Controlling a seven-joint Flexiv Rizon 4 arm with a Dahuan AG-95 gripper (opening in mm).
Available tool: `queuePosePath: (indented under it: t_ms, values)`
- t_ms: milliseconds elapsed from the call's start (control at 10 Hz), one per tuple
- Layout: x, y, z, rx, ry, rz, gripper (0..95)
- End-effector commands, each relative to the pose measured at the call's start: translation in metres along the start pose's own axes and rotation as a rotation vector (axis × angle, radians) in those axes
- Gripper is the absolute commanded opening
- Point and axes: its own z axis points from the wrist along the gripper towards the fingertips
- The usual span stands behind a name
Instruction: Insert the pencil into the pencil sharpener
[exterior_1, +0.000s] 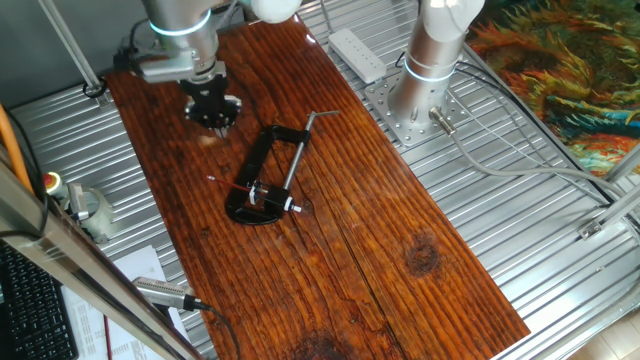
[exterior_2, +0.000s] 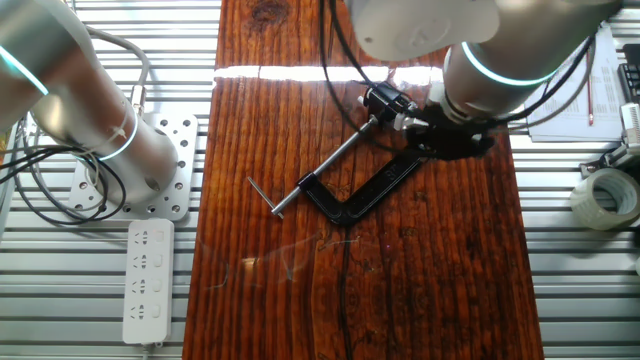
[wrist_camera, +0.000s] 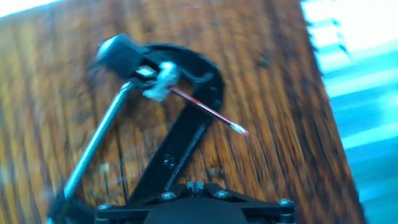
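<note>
The black C-clamp (exterior_1: 262, 160) lies in the middle of the wooden board (exterior_1: 380, 230). It also shows in the other fixed view (exterior_2: 370, 190) and the hand view (wrist_camera: 180, 143). The pencil sharpener (wrist_camera: 149, 74), a tiny dark block with silvery glints, sits in the clamp's mouth (exterior_1: 252, 190) (exterior_2: 388, 102). The pencil (wrist_camera: 208, 111), thin and dark red, has one end at the sharpener, and its pale tip (exterior_1: 296, 208) points away over the clamp's frame. My gripper (exterior_1: 212, 112) is shut and empty, near the board's edge (exterior_2: 452, 142).
The clamp's silver screw rod (wrist_camera: 93, 146) runs out from the sharpener end. A white power strip (exterior_1: 358, 52) and the arm's base (exterior_1: 430, 60) stand on the metal table beside the board. A tape roll (exterior_2: 605, 195) lies off the board's other side.
</note>
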Motion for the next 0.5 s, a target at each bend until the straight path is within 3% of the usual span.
queuePosePath:
  t_ms: [100,200,500]
  values:
    - [0.0091,-0.008,-0.014,0.112,0.025,0.791,0.0]
    - [0.0091,-0.008,-0.014,0.146,0.048,0.869,0.0]
    - [0.0091,-0.008,-0.014,0.142,0.03,1.039,0.0]
